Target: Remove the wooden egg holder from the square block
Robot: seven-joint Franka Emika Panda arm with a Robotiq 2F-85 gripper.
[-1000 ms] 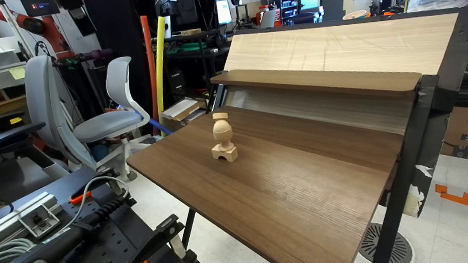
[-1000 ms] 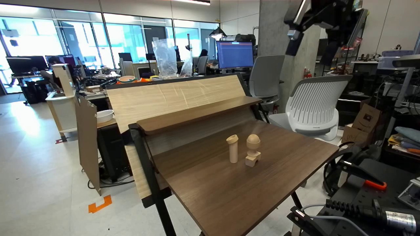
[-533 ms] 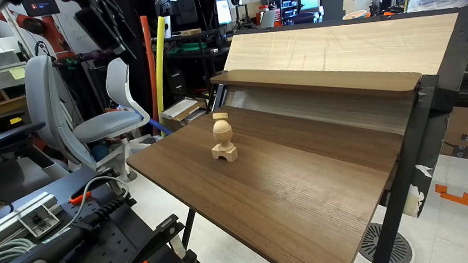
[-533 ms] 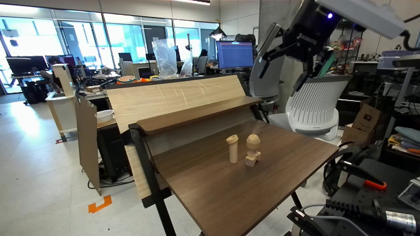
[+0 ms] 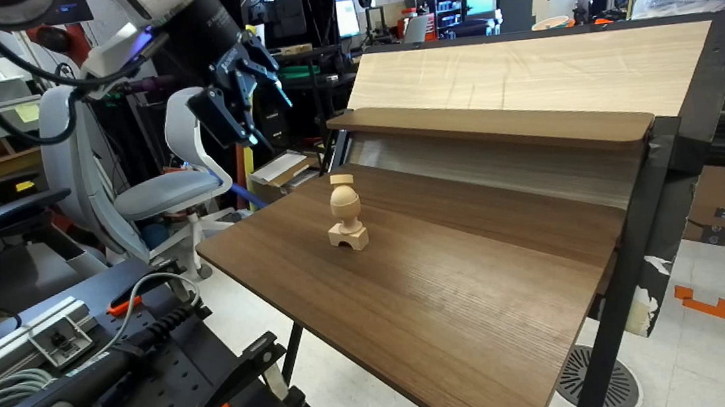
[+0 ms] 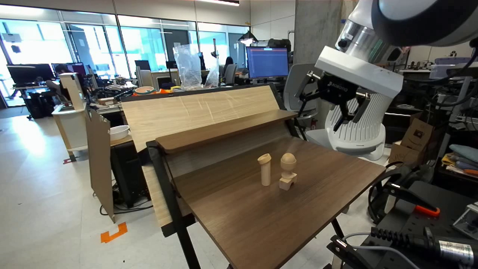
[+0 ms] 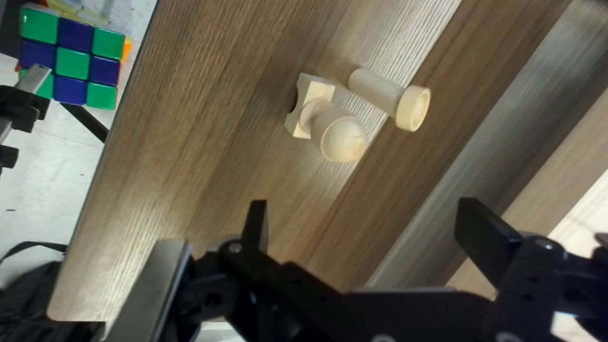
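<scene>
- Over the last second the arm (image 6: 429,28) has swung in: we now find it in both exterior views, with the jaws lower and nearer the worktop (image 6: 261,224) than they were a moment ago.
- The jaws stand wide apart and hold nothing; in the wrist view we see no object between them.
- The wooden egg holder (image 7: 343,138) has not shifted. It stands upright on the square block (image 5: 347,235), which rests on the worktop (how the two are joined is hidden from us).
- Near them, apart and upright, is a wooden cylinder (image 6: 265,173) with a wider, slanted top, also unmoved.
- For the task, we read this as the approach only: the removal is not begun, and the jaws hang well apart from the pair.
- Next, we judge, the jaws must come further across and down, then straddle the rounded part above the square block without brushing the wooden cylinder.
- We would then lift straight up and slowly, since a snug fit might bring the square block along, and a sideways knock could tip both pieces over.
</scene>
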